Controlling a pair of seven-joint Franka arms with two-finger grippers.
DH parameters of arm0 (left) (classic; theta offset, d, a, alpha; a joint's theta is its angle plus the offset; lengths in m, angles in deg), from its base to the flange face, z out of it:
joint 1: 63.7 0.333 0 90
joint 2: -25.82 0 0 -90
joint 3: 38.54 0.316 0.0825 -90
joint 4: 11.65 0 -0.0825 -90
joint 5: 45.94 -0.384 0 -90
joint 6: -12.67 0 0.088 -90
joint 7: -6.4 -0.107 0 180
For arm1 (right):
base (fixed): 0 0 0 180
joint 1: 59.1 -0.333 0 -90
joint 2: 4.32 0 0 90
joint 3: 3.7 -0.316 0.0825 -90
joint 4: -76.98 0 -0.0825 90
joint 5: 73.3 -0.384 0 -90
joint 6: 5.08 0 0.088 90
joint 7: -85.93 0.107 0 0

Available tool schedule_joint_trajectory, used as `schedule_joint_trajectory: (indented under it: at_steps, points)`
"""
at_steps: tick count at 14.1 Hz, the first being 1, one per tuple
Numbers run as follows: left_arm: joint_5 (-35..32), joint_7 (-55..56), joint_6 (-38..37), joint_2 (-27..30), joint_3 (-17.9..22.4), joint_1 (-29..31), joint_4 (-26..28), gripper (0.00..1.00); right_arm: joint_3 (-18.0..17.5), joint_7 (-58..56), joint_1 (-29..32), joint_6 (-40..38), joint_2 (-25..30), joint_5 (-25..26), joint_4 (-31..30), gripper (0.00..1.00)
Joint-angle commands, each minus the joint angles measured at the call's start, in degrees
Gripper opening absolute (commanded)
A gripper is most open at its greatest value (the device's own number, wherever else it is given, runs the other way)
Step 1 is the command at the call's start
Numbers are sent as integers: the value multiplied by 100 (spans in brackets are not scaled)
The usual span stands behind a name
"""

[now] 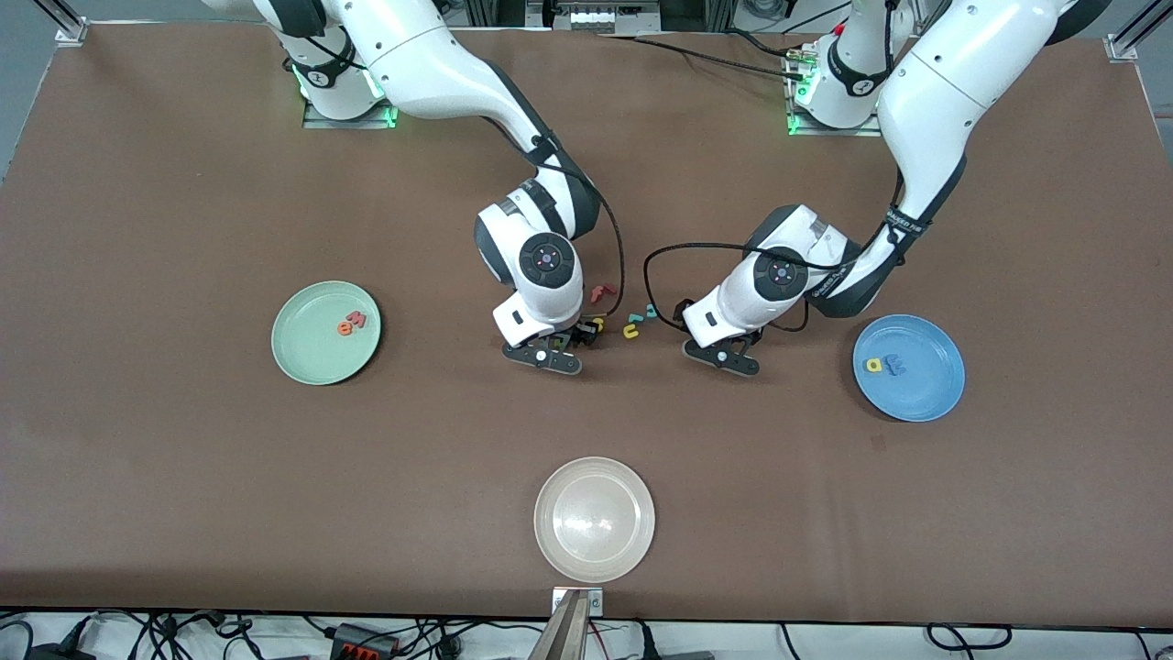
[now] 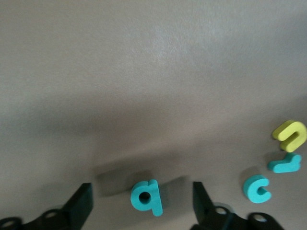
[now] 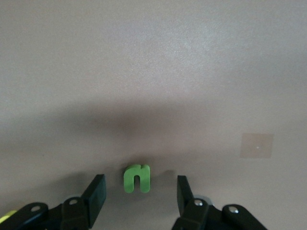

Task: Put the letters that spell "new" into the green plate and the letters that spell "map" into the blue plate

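The green plate (image 1: 312,362) holds an orange e (image 1: 345,328) and a pinkish-red w (image 1: 356,319). A yellow a (image 1: 874,365) and a blue m (image 1: 895,365) lie in the blue plate (image 1: 916,399). My left gripper (image 2: 142,194) is down at the table, open, with the teal p (image 2: 146,197) lying between its fingers and touching neither. My right gripper (image 3: 140,187) is also low and open, with the green n (image 3: 137,178) on the table between its fingers. In the front view both letters are hidden under the left gripper (image 1: 733,344) and the right gripper (image 1: 573,337).
Loose letters lie between the two grippers: a red f (image 1: 602,292), a yellow u (image 1: 630,332), a teal c (image 2: 256,188) and another teal piece (image 2: 285,164). A cream-white plate (image 1: 594,519) sits nearer the front camera. A pale patch (image 3: 257,145) marks the tabletop.
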Motion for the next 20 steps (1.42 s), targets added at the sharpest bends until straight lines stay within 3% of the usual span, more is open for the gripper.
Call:
schedule_joint_trajectory:
  at_steps: [1,4,6,10,11,14,18,20]
  points:
    - [-400,92,95,-78,26,-24,27,69,-7,86,8,-69,-108,87,192,64]
    - [-401,128,113,-70,26,-16,27,30,-15,77,8,-42,-152,78,191,51]
    - [-401,128,87,-70,26,11,36,15,-24,69,8,-7,-231,69,200,51]
    - [-401,93,-307,228,-9,99,-34,9,-33,7,-10,81,-275,69,200,50]
    - [-401,76,-518,368,-9,125,-86,9,-33,7,-10,81,-275,69,200,43]
    - [-401,49,-1203,694,-18,230,-350,9,-33,7,-19,72,-258,52,200,0]
    - [-401,-1011,-2354,870,-18,861,-956,10,11,-37,165,-68,-12,60,183,0]
    - [-401,-1766,-2410,862,-9,1388,-983,10,116,-360,393,-828,338,139,122,0]
